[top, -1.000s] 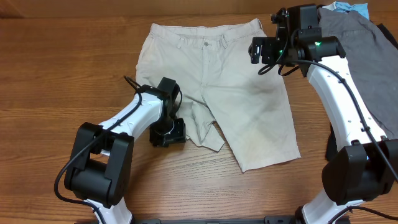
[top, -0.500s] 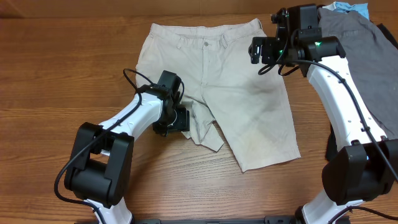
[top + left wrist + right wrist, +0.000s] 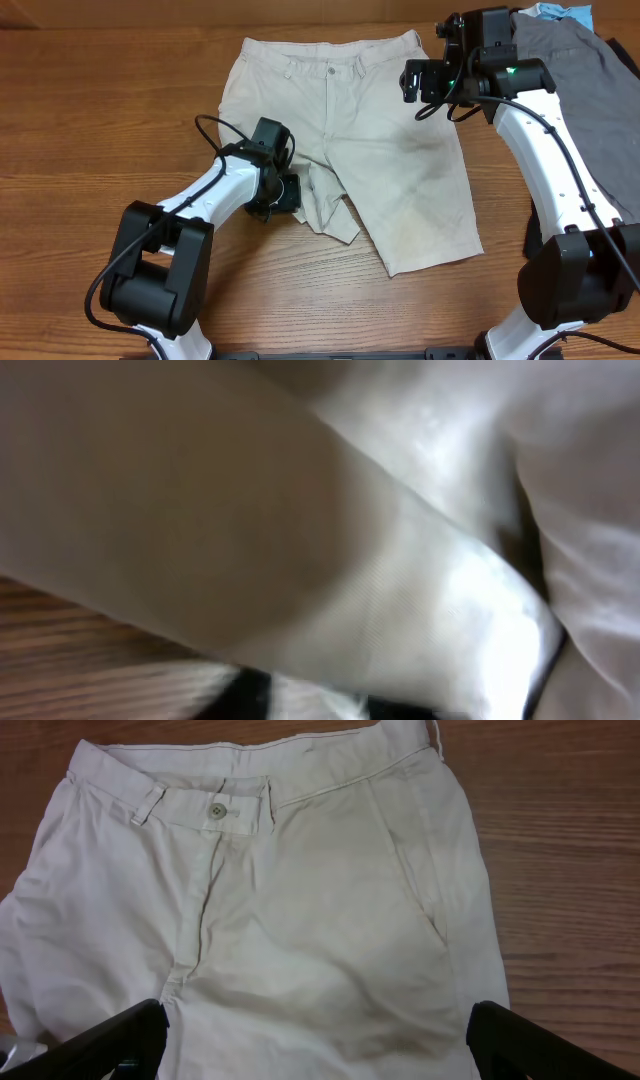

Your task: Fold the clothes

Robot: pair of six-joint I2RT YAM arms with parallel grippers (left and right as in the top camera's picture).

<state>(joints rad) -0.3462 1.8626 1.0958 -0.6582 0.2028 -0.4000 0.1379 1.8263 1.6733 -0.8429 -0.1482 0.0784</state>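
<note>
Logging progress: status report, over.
Left tool at leg hem of beige shorts, grip unclear. Right tool open near waistband. Shorts spread, left leg bunched. Dark grey garment lies apart.

Light beige shorts (image 3: 350, 130), plain; brown wood-grain table (image 3: 100, 100); dark grey garment (image 3: 585, 70) and light blue garment (image 3: 570, 14) at far right corner.

Beige shorts (image 3: 350, 130) spread but left leg bunched, front up — grey garment (image 3: 590, 80) far R.

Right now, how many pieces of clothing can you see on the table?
3. The beige shorts lie spread in the middle; a dark grey garment sits at the right edge; a light blue one peeks out above it. More may be hidden under that pile.
</note>
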